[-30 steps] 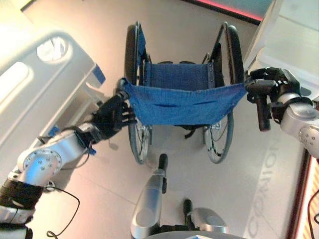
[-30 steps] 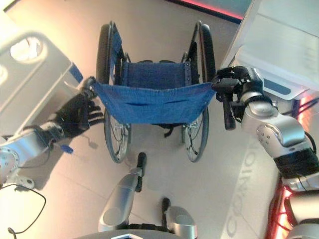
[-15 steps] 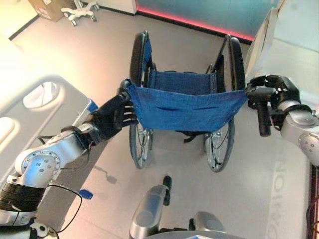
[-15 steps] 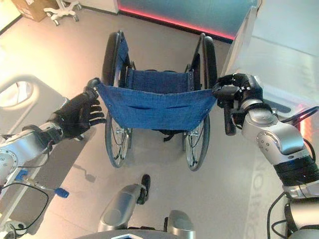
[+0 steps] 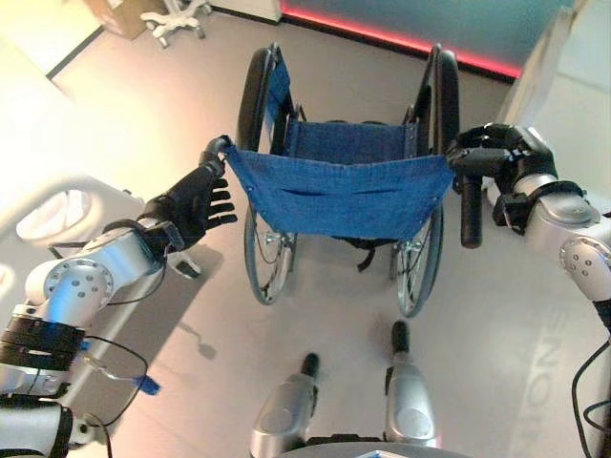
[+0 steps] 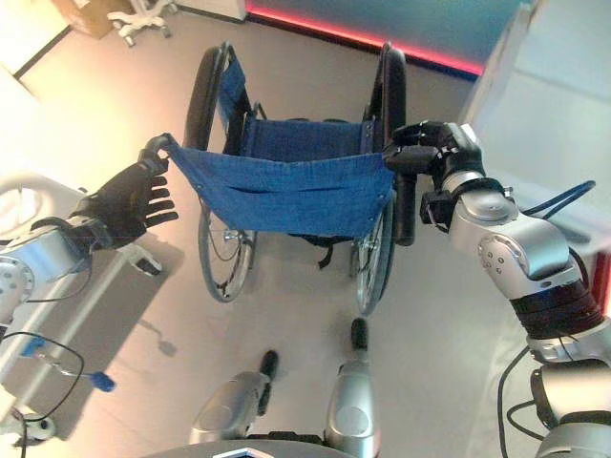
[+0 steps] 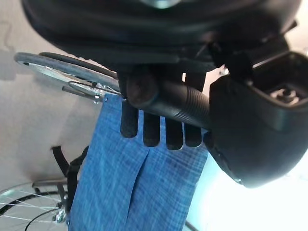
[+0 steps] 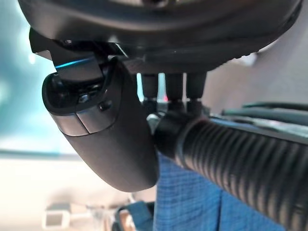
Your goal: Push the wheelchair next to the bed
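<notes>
The wheelchair [image 5: 348, 191] is positioned on the floor [image 5: 172, 105] directly ahead, with the bed [image 5: 57, 205] at the left – near, but not yet alongside. The push is judged to be under way; the final closing-up to the bed remains.

The left robot hand [image 5: 196, 205] is closed on the left push handle [image 5: 215, 148]. The right robot hand [image 6: 441, 153] is curled round the right push handle [image 6: 406, 157].

The front wheels are hidden under the blue backrest [image 5: 339, 191]; the bed is cut off at the frame edge.
</notes>
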Robot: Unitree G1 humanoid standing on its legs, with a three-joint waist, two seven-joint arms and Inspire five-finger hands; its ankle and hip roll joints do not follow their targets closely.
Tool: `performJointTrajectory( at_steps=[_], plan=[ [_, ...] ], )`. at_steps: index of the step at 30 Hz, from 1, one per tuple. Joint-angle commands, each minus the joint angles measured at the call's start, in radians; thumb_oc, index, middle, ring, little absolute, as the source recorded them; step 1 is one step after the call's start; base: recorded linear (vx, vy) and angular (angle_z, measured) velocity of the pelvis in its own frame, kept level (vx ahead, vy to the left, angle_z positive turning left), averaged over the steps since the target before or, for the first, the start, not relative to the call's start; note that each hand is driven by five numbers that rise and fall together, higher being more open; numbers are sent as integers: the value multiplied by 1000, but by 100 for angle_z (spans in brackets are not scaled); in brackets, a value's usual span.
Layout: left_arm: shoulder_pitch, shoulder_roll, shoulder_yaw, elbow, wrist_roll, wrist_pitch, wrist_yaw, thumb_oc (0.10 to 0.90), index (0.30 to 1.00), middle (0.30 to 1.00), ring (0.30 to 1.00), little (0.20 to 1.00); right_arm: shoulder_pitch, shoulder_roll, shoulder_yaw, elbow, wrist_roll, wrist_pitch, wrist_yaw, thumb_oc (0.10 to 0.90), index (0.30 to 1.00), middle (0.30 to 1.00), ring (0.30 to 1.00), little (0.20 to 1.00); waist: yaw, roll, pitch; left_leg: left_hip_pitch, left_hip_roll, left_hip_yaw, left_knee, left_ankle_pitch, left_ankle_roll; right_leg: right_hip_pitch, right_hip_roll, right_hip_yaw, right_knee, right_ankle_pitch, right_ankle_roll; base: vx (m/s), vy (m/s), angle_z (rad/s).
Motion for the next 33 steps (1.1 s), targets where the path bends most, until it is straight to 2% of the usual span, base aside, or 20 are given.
performJointTrajectory(
  at_steps=[1, 2, 3, 5, 6, 7, 9, 11, 12, 14, 18, 20, 21, 22, 24, 27, 29, 30, 31, 33],
  plan=[
    [11, 19, 128, -238, -104, -121, -138, 400, 300, 300, 300, 300, -132, -20, 28, -38, 32, -31, 56, 400, 300, 300, 300, 300, 24, -34, -217, 197, 77, 101, -84, 57, 26, -83, 64, -10, -98, 157, -36, 490, -348, 71],
    [45, 22, 150, -258, -108, -117, -147, 400, 300, 300, 300, 300, -130, -34, 34, -45, 36, -27, 66, 400, 300, 300, 300, 300, 30, -39, -229, 181, 96, 98, -30, 112, 10, -65, 79, -28, -94, 145, -55, 512, -428, 80],
    [88, 25, 174, -284, -120, -115, -154, 400, 300, 300, 300, 300, -128, -51, 52, -55, 45, -39, 61, 400, 300, 300, 300, 300, 37, -50, -234, 139, 103, 86, 110, 185, 2, -39, 100, -38, -92, 126, -88, 404, -363, 65],
    [113, 27, 192, -302, -129, -108, -155, 400, 300, 300, 300, 300, -127, -59, 65, -60, 51, -49, 54, 400, 300, 300, 300, 300, 47, -57, -237, 95, 93, 76, 192, 219, 4, -16, 115, -45, -92, 111, -110, 312, -266, 21],
    [154, 28, 215, -317, -132, -101, -173, 400, 300, 300, 300, 300, -129, -75, 78, -69, 67, -58, 44, 400, 300, 300, 300, 300, 70, -63, -230, -8, 56, 48, 344, 241, 15, 32, 148, -47, -89, 80, -143, 312, -234, -32],
    [163, 27, 221, -321, -135, -98, -176, 400, 300, 300, 300, 300, -131, -80, 81, -76, 75, -58, 39, 400, 300, 300, 300, 300, 76, -74, -227, -55, 24, 45, 355, 246, 26, 48, 151, -46, -93, 74, -150, 420, -254, -35],
    [176, 21, 230, -327, -135, -89, -184, 400, 300, 300, 300, 300, -125, -79, 80, -95, 74, -55, 31, 400, 300, 300, 300, 300, 96, -71, -213, -105, -20, 49, 297, 228, 47, 82, 178, -43, -86, 52, -155, 343, -128, 3],
    [192, 12, 229, -338, -138, -84, -201, 400, 300, 300, 300, 300, -120, -60, 76, -124, 54, -43, 12, 400, 300, 300, 300, 300, 123, -51, -195, -128, -47, 91, 47, 263, 46, 141, 231, -41, -80, 13, -155, 362, -84, 32],
    [194, 11, 227, -339, -139, -84, -204, 400, 300, 300, 300, 300, -120, -58, 78, -125, 51, -44, 10, 400, 300, 300, 300, 300, 129, -47, -191, -124, -48, 102, 0, 277, 42, 155, 239, -39, -81, 6, -156, 398, -73, 21],
    [203, -7, 200, -358, -127, -98, -217, 400, 300, 300, 300, 300, -119, -33, 100, -103, 21, -73, 9, 400, 300, 300, 300, 300, 164, -16, -175, -194, -62, 182, -219, 409, -1, 230, 310, -37, -96, -31, -175, 451, -90, 11],
    [195, -27, 149, -359, -65, -119, -267, 400, 300, 300, 300, 300, -112, 6, 129, -44, -28, -134, 17, 400, 300, 300, 300, 300, 200, 16, -164, -243, -63, 301, -361, 510, -21, 300, 386, -36, -91, -91, -208, 447, -114, -30],
    [171, -48, 124, -354, -24, -118, -287, 400, 300, 300, 300, 300, -127, 64, 146, 21, -67, -162, 34, 400, 300, 300, 300, 300, 213, 6, -182, -215, -80, 301, -353, 435, 20, 317, 400, -25, -59, -137, -211, 418, -62, -45],
    [167, -49, 120, -353, -22, -120, -288, 400, 300, 300, 300, 300, -130, 71, 148, 28, -70, -164, 34, 400, 300, 300, 300, 300, 215, 4, -185, -213, -83, 299, -350, 427, 24, 319, 403, -22, -52, -146, -211, 391, -29, -45],
    [142, -65, 104, -350, -23, -106, -265, 400, 300, 300, 300, 300, -138, 102, 154, 64, -84, -177, 48, 400, 300, 300, 300, 300, 227, -13, -210, -198, -101, 303, -334, 355, 65, 334, 411, -26, -7, -170, -194, 374, -29, -10],
    [124, -73, 99, -344, -29, -86, -247, 400, 300, 300, 300, 300, -139, 116, 154, 79, -94, -176, 54, 400, 300, 300, 300, 300, 233, -22, -222, -180, -104, 310, -332, 307, 94, 319, 408, -50, 68, -152, -179, 350, -13, -1],
    [101, -69, 96, -325, -26, -50, -242, 400, 300, 300, 300, 300, -138, 132, 143, 94, -104, -164, 62, 400, 300, 300, 300, 300, 241, -47, -244, -134, -112, 307, -331, 254, 122, 298, 394, -74, 240, -27, -91, 382, -7, -15],
    [96, -46, 102, -330, -49, -45, -240, 400, 300, 300, 300, 300, -154, 123, 148, 95, -91, -154, 61, 400, 300, 300, 300, 300, 244, -61, -257, -120, -119, 305, -336, 246, 135, 276, 400, -48, 311, 84, -41, 278, -45, 15],
    [93, -39, 103, -330, -60, -43, -237, 400, 300, 300, 300, 300, -162, 119, 152, 102, -90, -152, 68, 400, 300, 300, 300, 300, 244, -62, -262, -117, -120, 302, -337, 245, 134, 268, 394, -41, 312, 94, -37, 250, -63, 19],
    [88, -30, 101, -327, -73, -43, -237, 400, 300, 300, 300, 300, -175, 113, 158, 112, -88, -149, 72, 400, 300, 300, 300, 300, 245, -59, -267, -115, -118, 296, -337, 245, 130, 265, 378, -38, 296, 80, -42, 234, -92, 5],
    [71, -4, 94, -323, -111, -51, -231, 400, 300, 300, 300, 300, -232, 101, 190, 155, -97, -148, 97, 400, 300, 300, 300, 300, 246, -45, -275, -124, -112, 271, -324, 248, 110, 274, 297, -78, 160, -68, -101, 234, -139, -8]
  ],
)
